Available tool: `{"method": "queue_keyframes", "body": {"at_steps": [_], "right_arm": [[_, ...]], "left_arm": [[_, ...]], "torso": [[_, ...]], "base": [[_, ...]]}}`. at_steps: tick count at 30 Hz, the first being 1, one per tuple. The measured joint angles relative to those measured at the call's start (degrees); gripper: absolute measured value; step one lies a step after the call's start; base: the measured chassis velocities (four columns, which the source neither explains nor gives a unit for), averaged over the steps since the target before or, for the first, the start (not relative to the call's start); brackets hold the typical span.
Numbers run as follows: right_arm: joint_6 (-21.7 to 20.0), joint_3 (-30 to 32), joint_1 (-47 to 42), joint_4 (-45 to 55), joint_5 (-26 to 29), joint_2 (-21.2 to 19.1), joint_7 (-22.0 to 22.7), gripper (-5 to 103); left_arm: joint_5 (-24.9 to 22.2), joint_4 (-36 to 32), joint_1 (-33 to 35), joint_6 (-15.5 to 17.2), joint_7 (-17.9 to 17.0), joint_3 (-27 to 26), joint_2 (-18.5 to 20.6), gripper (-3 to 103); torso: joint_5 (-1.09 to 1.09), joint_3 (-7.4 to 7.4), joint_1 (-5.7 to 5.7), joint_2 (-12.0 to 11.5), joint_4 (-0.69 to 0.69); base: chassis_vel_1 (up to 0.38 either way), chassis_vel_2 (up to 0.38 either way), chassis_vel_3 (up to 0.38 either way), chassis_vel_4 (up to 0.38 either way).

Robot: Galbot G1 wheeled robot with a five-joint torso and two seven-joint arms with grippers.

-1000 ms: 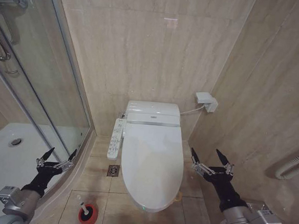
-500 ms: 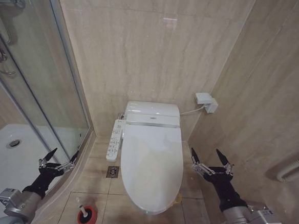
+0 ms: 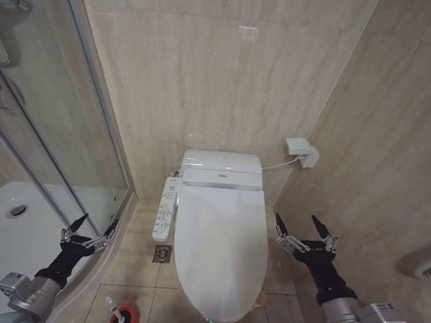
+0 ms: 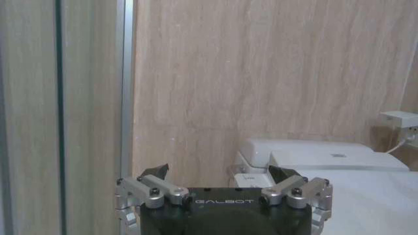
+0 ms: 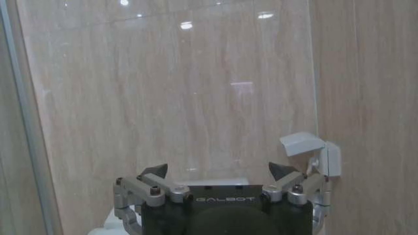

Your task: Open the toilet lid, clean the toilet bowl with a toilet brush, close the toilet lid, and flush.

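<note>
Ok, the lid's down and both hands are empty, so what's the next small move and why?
Probably bring the right hand in toward the front edge of the toilet lid. The lid lies shut over the bowl, and that hand hangs open right beside it, while the left hand waits open by the shower glass.

A: Where's the toilet lid?
B: Centre of the frame, shut down over the toilet, tank behind it.
A: And the toilet brush?
B: Lower left, on the floor, left of the toilet, in its holder.
</note>
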Motion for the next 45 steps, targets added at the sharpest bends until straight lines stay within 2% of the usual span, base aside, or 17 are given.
{"method": "queue_keyframes", "body": {"at_steps": [7,18,22,25,30,33,37,45], "right_arm": [[0.0,0.0,0.0,0.0,0.0,0.0,0.0,100],[0.0,0.0,0.0,0.0,0.0,0.0,0.0,100],[0.0,0.0,0.0,0.0,0.0,0.0,0.0,100],[0.0,0.0,0.0,0.0,0.0,0.0,0.0,100],[0.0,0.0,0.0,0.0,0.0,0.0,0.0,100],[0.0,0.0,0.0,0.0,0.0,0.0,0.0,100],[0.0,0.0,0.0,0.0,0.0,0.0,0.0,100],[0.0,0.0,0.0,0.0,0.0,0.0,0.0,100]], "left_arm": [[0.0,0.3,0.1,-0.9,1.8,0.0,0.0,100],[-0.5,0.9,-0.1,-1.3,2.4,0.4,0.1,100],[-0.7,2.9,-0.8,-3.6,3.4,0.6,1.3,100],[-2.5,7.1,-2.7,-6.4,4.2,1.3,4.1,99],[-3.6,11.3,-5.0,-7.2,4.7,1.8,7.1,99],[-6.5,15.9,-8.9,-7.6,5.6,4.0,11.5,97],[-8.9,19.2,-12.0,-8.3,7.3,6.5,14.2,97],[-11.5,25.6,-16.9,-9.9,10.2,11.7,16.8,96]], "torso": [[0.01,0.00,0.00,0.0,0.01],[0.01,0.01,0.02,0.0,0.00],[0.00,0.01,0.02,0.0,0.00],[-0.01,0.00,-0.02,0.0,0.00],[-0.01,0.00,-0.02,0.0,-0.01],[-0.01,0.00,-0.01,0.0,-0.01],[-0.01,0.00,0.01,0.0,-0.01],[-0.01,0.00,0.00,0.0,0.02]], "base": [[-0.116,0.094,0.113,-0.097],[-0.131,0.089,0.133,-0.093],[-0.020,0.011,0.014,-0.014],[0.017,-0.007,-0.008,0.007],[0.020,-0.009,-0.011,0.008],[0.000,0.000,0.000,0.000],[0.000,0.000,0.000,0.000],[0.000,0.000,0.000,0.000]]}}
